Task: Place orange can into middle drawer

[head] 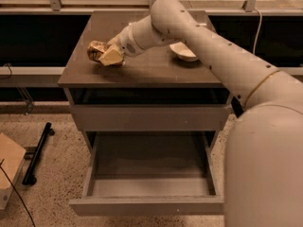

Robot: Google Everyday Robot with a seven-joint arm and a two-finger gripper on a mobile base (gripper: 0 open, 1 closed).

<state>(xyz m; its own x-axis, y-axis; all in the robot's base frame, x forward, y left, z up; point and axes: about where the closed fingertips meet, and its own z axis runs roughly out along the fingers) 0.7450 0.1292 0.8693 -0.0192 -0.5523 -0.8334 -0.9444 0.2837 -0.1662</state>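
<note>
The orange can (pixel 96 50) is a small golden-orange can, tilted, at the left part of the dark cabinet top (pixel 142 70). My gripper (pixel 110 56) reaches from the right across the top and is shut on the can, with its pale fingers (pixel 113 58) around the can's right side. The middle drawer (pixel 147 205) is a wide grey box pulled open below the cabinet, and its inside is empty. It lies well below and in front of the can.
A white bowl (pixel 182 51) sits on the top to the right of the gripper, partly behind my arm. A closed grey drawer panel (pixel 149 117) is above the open drawer. A black bar (pixel 38 152) and a cardboard box (pixel 9 171) lie on the floor at left.
</note>
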